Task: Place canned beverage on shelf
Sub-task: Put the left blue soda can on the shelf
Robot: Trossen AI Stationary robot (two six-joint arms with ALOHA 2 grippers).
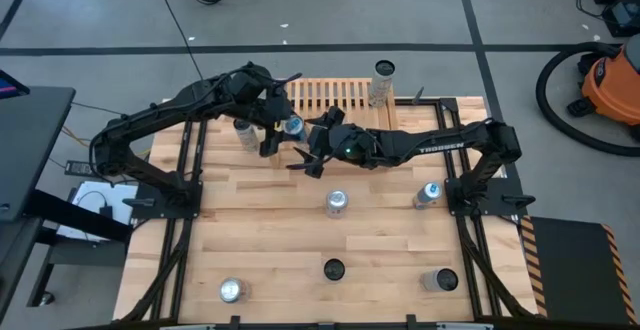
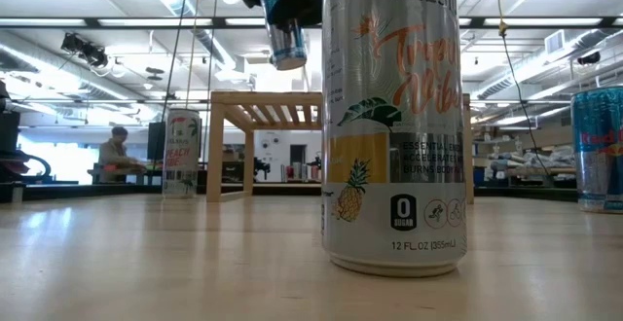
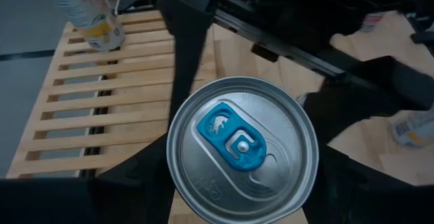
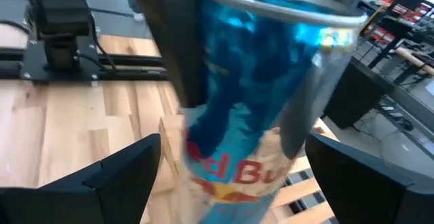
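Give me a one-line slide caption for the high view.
Left pincer holds a blue can beside the shelf; right pincer open.

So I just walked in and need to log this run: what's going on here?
The left gripper is shut on a blue Red Bull can, holding it in the air by the near edge of the wooden shelf. The right gripper is right beside it with its fingers open, not gripping the can. One can already stands on the shelf, and several others are spread over the table.
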